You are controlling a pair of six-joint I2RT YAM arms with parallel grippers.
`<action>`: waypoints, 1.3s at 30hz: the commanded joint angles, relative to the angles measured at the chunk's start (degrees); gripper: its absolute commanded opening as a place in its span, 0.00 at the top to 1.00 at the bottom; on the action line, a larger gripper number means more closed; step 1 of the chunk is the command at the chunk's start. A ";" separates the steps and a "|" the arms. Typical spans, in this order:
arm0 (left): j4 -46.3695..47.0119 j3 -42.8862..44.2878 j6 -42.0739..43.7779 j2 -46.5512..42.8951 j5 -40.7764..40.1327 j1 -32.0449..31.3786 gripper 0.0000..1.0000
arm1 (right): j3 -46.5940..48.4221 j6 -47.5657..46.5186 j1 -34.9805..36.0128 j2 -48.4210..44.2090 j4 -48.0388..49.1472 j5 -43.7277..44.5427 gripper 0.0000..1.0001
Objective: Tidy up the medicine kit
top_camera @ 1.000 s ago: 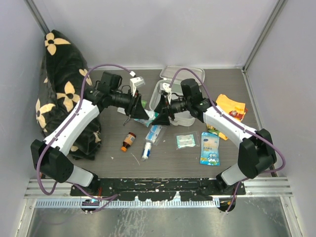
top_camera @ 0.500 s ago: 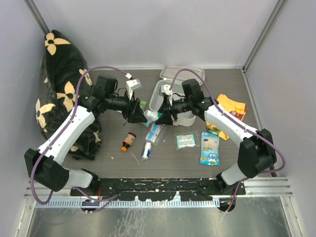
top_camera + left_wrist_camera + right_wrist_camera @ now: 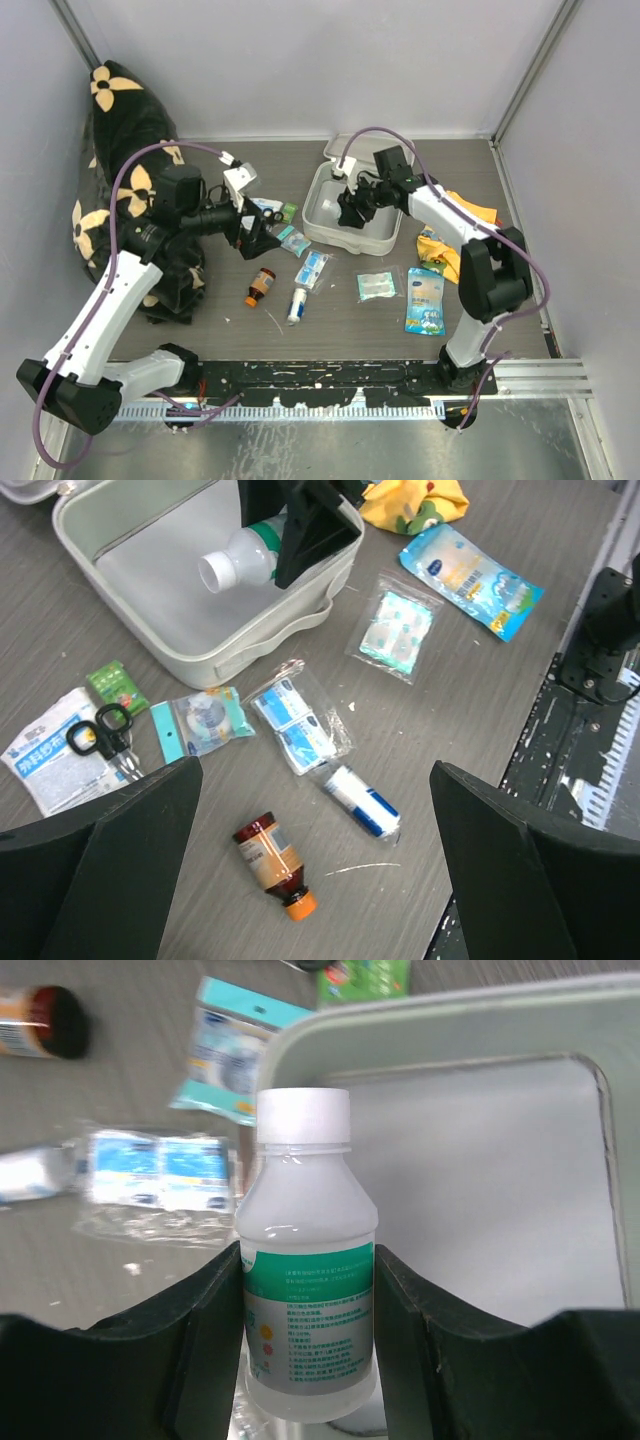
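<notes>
Right gripper [image 3: 308,1300]: clamped on white bottle [image 3: 305,1230], over medicine kit [image 3: 450,1002].
Left gripper [image 3: 252,232]: jaws wide, empty, at the kit's nine o'clock, top view.

Two arms are bolted at the near edge of the table [image 3: 340,325]. The left arm [image 3: 105,312] and the right arm [image 3: 445,212] are built alike: the long links are cased in smooth white shells, and the joints between them are formed as rounded black housings. Black bases are set at the table's near edge. A thin purple cable [image 3: 150,150] is run in a loose arc off the left arm, and a second purple cable [image 3: 375,129] is run the same way off the right arm. A small white block [image 3: 240,183] is mounted by the left wrist. The left end effector [image 3: 315,870] and the right end effector [image 3: 310,1350] are finished in matte black, each with two broad, wedge-shaped fingers [image 3: 110,870].
</notes>
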 commanded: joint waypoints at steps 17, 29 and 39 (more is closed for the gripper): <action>4.72 -3.01 2.49 -2.94 -1.78 3.16 0.02 | 27.58 -6.85 1.46 29.55 -12.15 5.13 0.60; 4.95 -3.61 3.45 -2.53 -1.55 3.29 0.02 | 28.04 -7.51 3.59 31.00 -16.08 1.12 0.47; 5.47 -4.73 4.05 -2.93 -2.14 3.28 0.02 | 30.11 -8.51 3.70 31.31 -19.54 -0.69 0.27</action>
